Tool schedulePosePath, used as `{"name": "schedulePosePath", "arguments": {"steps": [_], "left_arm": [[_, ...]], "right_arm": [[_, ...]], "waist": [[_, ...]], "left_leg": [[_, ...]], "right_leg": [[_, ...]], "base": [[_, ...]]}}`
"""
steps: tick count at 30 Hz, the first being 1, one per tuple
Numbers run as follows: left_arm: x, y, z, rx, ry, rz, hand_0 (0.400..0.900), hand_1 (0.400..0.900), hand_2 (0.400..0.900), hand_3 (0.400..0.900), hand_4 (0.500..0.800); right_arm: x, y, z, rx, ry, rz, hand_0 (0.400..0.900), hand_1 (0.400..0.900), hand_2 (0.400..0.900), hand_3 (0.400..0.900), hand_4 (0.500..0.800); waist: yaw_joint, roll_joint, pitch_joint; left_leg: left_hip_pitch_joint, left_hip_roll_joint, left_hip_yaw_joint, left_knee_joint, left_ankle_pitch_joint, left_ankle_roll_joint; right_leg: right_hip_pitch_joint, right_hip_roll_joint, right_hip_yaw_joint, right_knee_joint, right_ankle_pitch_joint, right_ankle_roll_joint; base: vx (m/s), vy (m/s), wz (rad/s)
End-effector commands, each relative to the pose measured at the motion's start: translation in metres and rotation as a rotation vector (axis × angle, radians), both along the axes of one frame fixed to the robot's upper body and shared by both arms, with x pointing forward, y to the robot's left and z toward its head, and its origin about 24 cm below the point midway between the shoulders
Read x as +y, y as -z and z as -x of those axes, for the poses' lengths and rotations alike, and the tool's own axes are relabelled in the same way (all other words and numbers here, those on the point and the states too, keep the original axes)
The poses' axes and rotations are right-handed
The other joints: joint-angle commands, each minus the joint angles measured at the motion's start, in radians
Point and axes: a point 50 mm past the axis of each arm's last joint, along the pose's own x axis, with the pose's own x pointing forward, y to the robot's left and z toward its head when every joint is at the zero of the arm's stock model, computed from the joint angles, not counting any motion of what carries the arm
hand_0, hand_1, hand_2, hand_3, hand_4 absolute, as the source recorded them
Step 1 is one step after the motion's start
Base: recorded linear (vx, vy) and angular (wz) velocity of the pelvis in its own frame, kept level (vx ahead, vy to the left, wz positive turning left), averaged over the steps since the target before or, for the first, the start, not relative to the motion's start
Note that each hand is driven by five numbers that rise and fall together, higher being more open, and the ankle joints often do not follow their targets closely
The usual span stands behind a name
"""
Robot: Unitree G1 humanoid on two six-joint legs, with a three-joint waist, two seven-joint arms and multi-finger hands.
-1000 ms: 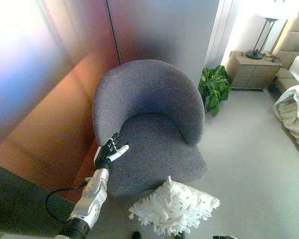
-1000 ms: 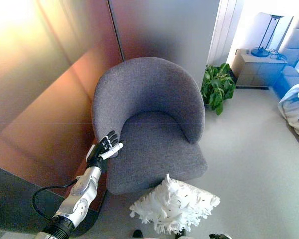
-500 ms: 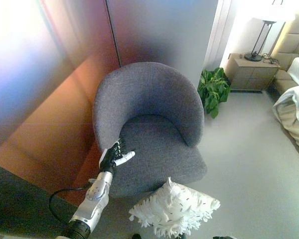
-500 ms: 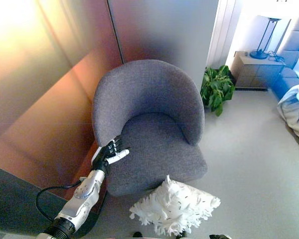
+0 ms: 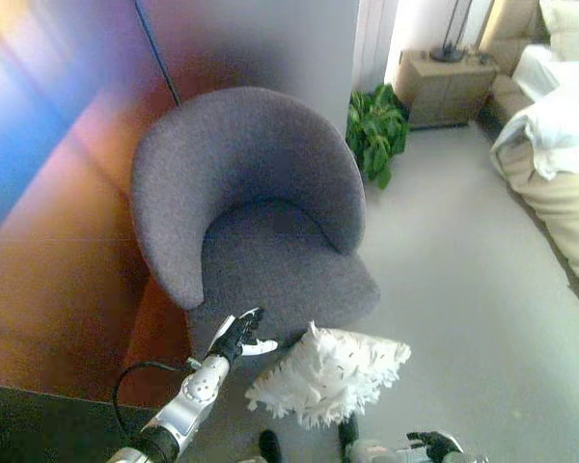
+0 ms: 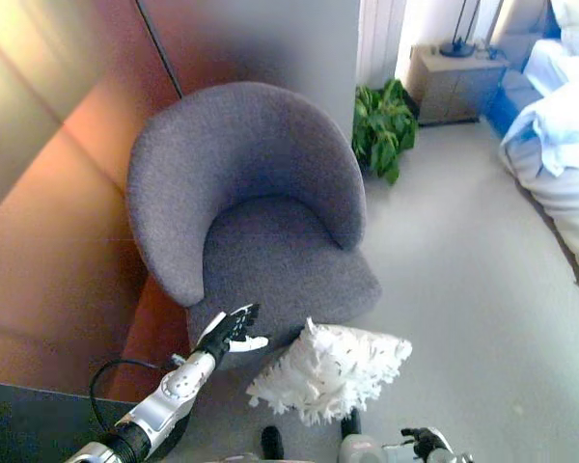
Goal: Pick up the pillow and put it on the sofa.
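A white fringed pillow lies on the floor against the front of the grey tub-shaped sofa chair. My left hand hangs open just left of the pillow, in front of the chair's lower front edge, fingers spread and pointing toward the pillow without touching it. Only a small part of my right hand shows at the bottom edge, below and right of the pillow. The chair's seat holds nothing.
A brown wall panel runs close along the chair's left side. Behind the chair stand a green potted plant and a wooden nightstand with a lamp. A bed with pale bedding fills the right side.
The camera has swung, shifting the whole scene left. My left hand has come down from the seat's left edge to the chair's front, closer to the pillow. My right hand now shows at the bottom.
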Motion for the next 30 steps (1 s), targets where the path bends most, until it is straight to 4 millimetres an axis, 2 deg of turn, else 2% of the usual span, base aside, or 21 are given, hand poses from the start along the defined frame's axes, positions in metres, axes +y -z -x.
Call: {"name": "schedulePosePath", "arguments": {"steps": [1,7,11,15,21,30], "left_arm": [[-0.001,-0.040,-0.046,-0.197,0.008,-0.069,0.900,0.900,0.900,0.900,0.800],[-0.005,-0.047,-0.063,-0.219,-0.004,-0.131,0.900,0.900,0.900,0.900,0.800],[-0.009,-0.058,-0.077,-0.254,-0.007,-0.174,0.900,0.900,0.900,0.900,0.800],[-0.003,-0.072,-0.090,-0.284,-0.041,-0.188,0.900,0.900,0.900,0.900,0.800],[-0.004,-0.088,-0.105,-0.330,-0.062,-0.209,0.900,0.900,0.900,0.900,0.800],[-0.015,-0.103,-0.118,-0.387,-0.072,-0.225,0.900,0.900,0.900,0.900,0.800]], "right_arm": [[0.000,-0.010,-0.028,-0.067,-0.099,0.035,0.900,0.900,0.900,0.900,0.800],[0.007,-0.021,-0.057,-0.165,-0.143,0.043,0.900,0.900,0.900,0.900,0.800],[0.013,-0.032,-0.080,-0.226,-0.169,0.049,0.900,0.900,0.900,0.900,0.800],[0.020,-0.043,-0.102,-0.285,-0.178,0.052,0.900,0.900,0.900,0.900,0.800],[0.031,-0.058,-0.127,-0.361,-0.174,0.046,0.900,0.900,0.900,0.900,0.800],[0.048,-0.073,-0.151,-0.445,-0.177,0.025,0.900,0.900,0.900,0.900,0.800]], "waist": [[-0.021,-0.061,0.063],[-0.046,-0.070,0.134],[-0.061,-0.074,0.178],[-0.073,-0.079,0.223],[-0.084,-0.093,0.277],[-0.103,-0.111,0.287]], "left_leg": [[-0.059,-0.008,0.000,0.185,-0.150,0.007],[-0.129,-0.001,-0.002,0.240,-0.152,0.000],[-0.176,0.008,0.000,0.266,-0.144,-0.008],[-0.221,0.017,0.000,0.289,-0.137,-0.016],[-0.277,0.030,0.003,0.313,-0.127,-0.027],[-0.356,0.038,0.020,0.343,-0.123,-0.037]], "right_leg": [[-0.006,-0.087,0.063,0.075,-0.095,0.113],[-0.073,-0.092,0.085,0.103,-0.083,0.108],[-0.129,-0.088,0.096,0.126,-0.074,0.101],[-0.181,-0.082,0.103,0.150,-0.069,0.091],[-0.245,-0.073,0.109,0.181,-0.064,0.082],[-0.338,-0.062,0.124,0.213,-0.059,0.079]], "base": [[-0.05,-0.042,-0.10],[-0.08,-0.039,-0.09],[-0.11,-0.032,-0.07],[-0.10,-0.044,-0.04],[-0.08,-0.051,-0.03],[-0.02,-0.032,-0.04]]}}
